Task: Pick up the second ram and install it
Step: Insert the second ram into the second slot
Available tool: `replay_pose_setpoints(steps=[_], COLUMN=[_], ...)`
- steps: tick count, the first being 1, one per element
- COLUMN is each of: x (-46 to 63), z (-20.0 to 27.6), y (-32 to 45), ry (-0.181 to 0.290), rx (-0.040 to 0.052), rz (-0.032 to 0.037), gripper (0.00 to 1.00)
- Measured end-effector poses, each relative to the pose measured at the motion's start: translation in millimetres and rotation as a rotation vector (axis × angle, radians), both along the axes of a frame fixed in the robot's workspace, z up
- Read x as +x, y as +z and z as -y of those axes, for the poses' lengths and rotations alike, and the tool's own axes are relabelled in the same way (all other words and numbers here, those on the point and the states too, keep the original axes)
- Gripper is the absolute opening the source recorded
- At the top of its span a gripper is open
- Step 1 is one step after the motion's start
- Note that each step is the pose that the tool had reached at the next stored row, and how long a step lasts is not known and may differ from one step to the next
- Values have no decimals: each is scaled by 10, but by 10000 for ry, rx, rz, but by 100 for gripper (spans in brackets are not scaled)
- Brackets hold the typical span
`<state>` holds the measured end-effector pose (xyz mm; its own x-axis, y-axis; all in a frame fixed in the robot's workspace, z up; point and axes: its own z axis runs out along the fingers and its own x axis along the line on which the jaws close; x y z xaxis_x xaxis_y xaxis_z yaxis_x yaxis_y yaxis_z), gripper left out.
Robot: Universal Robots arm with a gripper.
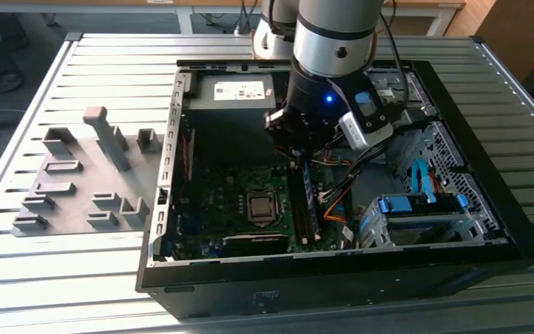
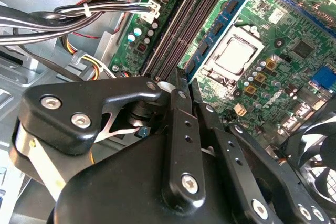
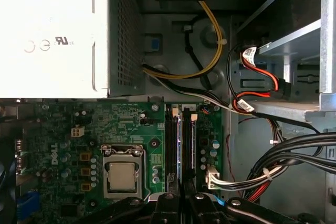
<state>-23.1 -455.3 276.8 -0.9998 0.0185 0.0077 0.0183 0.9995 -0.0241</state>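
Exterior view: an open PC case [image 1: 517, 229] lies on a slatted metal surface [image 1: 26, 278], a grey holder tray [image 1: 81, 181] at centre left of the frame and a dim room floor in the upper left corner. The arm reaches into the case, its hand [image 1: 302, 161] low over the motherboard [image 1: 220, 202]. In the second wrist view, the fingers [image 2: 178, 85] are pinched nearly closed above the slot rails [image 2: 197, 11]; they grip the second ram.

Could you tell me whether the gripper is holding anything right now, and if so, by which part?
Yes, but by which part cannot be told. The gripper is down over the RAM slots of the motherboard, with a blue RAM stick seen between its fingertips.
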Motion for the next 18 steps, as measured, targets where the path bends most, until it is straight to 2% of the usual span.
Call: replay_pose_setpoints(steps=[18], x=[0], z=[0], y=[-52], ry=[0], rx=[-1], rz=[0], gripper=[14])
